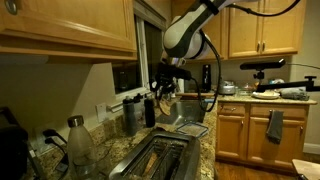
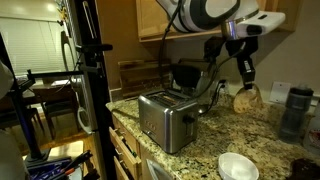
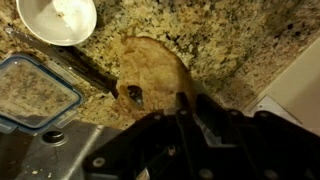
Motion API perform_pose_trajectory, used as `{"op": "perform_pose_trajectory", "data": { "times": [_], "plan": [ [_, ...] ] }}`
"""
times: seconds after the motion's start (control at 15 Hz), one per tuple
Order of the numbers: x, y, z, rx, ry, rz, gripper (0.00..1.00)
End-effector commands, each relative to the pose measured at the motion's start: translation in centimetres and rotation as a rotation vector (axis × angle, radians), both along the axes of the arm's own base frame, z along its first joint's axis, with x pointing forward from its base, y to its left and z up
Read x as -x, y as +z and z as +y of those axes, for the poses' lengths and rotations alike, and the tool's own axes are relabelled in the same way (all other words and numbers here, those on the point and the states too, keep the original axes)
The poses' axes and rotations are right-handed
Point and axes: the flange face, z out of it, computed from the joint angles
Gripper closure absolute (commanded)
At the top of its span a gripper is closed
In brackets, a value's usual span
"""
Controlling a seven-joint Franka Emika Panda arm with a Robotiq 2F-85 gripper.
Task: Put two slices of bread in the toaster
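Above counter [image 2: 205, 135], bread slice [image 2: 248, 101] gripped in pincer [image 2: 245, 85]

Open air above counter beside toaster [image 2: 165, 118], hemmed by black post [image 2: 95, 80] alongside, cabinets [image 2: 150, 20] overhead, bowl [image 2: 238, 165] near the counter's edge.
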Motion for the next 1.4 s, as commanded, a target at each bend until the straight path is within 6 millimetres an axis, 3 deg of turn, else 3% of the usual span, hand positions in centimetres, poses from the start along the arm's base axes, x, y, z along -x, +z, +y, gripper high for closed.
{"op": "perform_pose_trajectory", "data": {
  "times": [0.0,0.87,1.33],
  "plan": [
    [2.5,2.3,2.6,-0.012,0.013,-0.067,0.9],
    [5.5,6.8,8.3,-0.031,0.093,-0.134,0.9],
    [7.1,7.1,11.8,-0.041,0.145,-0.124,0.9]
  ]
}}
